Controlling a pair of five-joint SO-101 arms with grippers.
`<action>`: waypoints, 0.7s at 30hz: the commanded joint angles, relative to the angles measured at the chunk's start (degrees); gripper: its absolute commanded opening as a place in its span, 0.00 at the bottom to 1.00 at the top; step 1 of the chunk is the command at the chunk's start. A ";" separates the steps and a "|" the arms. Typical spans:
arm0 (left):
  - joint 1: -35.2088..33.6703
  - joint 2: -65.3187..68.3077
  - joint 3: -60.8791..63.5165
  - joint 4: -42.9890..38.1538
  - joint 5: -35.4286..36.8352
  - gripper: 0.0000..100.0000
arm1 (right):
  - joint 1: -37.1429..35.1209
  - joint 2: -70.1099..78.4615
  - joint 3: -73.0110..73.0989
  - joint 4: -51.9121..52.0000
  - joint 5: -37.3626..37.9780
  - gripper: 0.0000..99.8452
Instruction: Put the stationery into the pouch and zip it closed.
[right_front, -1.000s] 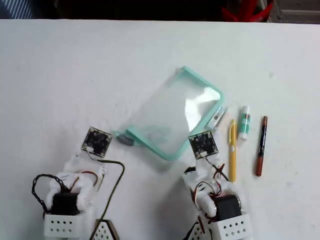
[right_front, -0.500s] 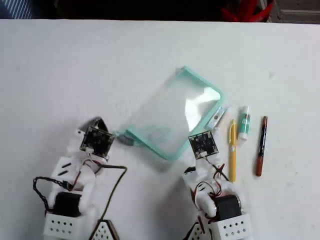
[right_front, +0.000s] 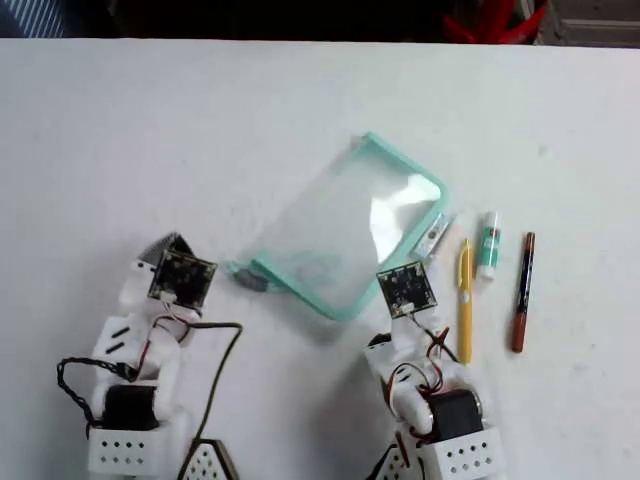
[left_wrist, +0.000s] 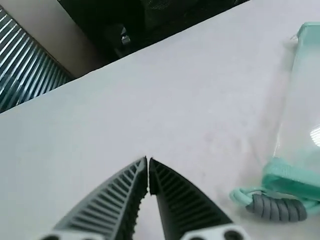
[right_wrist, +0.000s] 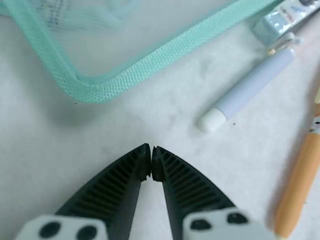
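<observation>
The clear pouch (right_front: 345, 225) with teal edging lies flat mid-table, its grey zipper pull (right_front: 250, 278) at the near-left corner. To its right lie a small pale pen (right_front: 434, 235), a yellow pen (right_front: 465, 298), a green-and-white tube (right_front: 488, 245) and a brown pen (right_front: 522, 290). My left gripper (left_wrist: 148, 162) is shut and empty, left of the pull (left_wrist: 277, 207) and the pouch (left_wrist: 305, 100). My right gripper (right_wrist: 151, 150) is shut and empty, just short of the pouch corner (right_wrist: 150, 60), with the pale pen (right_wrist: 247, 90) and yellow pen (right_wrist: 300, 175) beside it.
White tabletop (right_front: 150, 130) stretches wide to the left of and behind the pouch. Dark clutter and a red object (right_front: 495, 22) sit beyond the far edge. Cables (right_front: 215, 370) trail from the left arm near the front edge.
The left arm has extended forward and swung left, so its gripper tip now shows beyond its wrist board. The right arm, pouch and stationery have not moved.
</observation>
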 joint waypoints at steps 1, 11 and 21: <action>1.01 -0.57 -0.26 -1.93 1.49 0.02 | 0.04 -0.48 0.53 0.31 0.18 0.02; 2.24 -0.57 -0.53 4.48 3.87 0.03 | 0.04 -0.48 0.53 0.31 0.18 0.02; 2.07 -0.57 -0.70 7.21 -0.44 0.03 | -0.22 -0.48 0.53 0.31 0.18 0.02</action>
